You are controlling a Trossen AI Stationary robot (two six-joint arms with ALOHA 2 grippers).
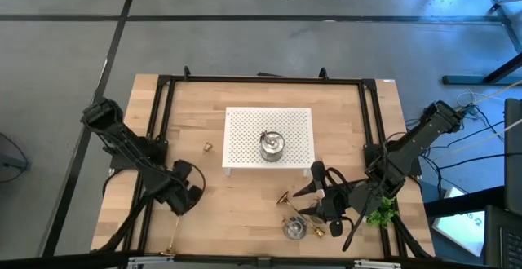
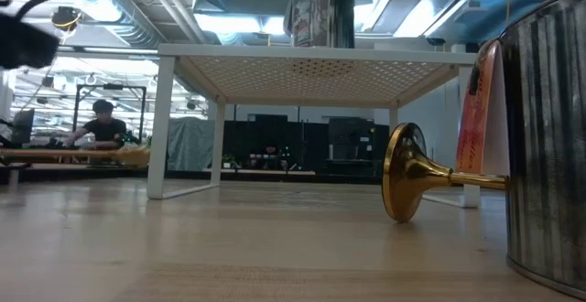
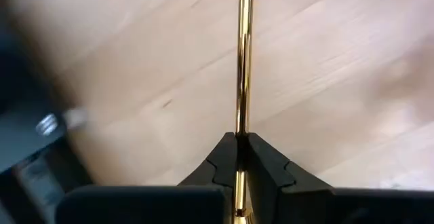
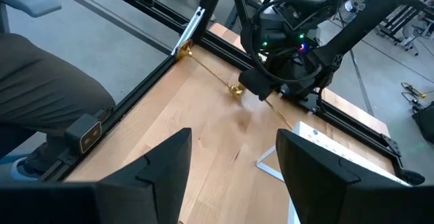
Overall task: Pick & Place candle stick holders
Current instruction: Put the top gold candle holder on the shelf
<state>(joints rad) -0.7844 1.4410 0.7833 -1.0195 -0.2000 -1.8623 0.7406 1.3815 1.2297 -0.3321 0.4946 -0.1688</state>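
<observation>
Here, a slim gold candlestick (image 3: pixel 243 54) lies flat on the wooden table (image 1: pixel 245 212) near its front left edge, another's thin stem pinched between the closed fingers of the left gripper (image 1: pixel 181 197). A silver holder (image 1: pixel 272 145) sits on the white stand (image 1: pixel 245 122); another (image 1: pixel 294 228) rests near the right gripper (image 1: pixel 314 197), which hovers half open and empty. The grip is on a narrow, polished stem, so the candlestick could swivel or slip when lifted.
</observation>
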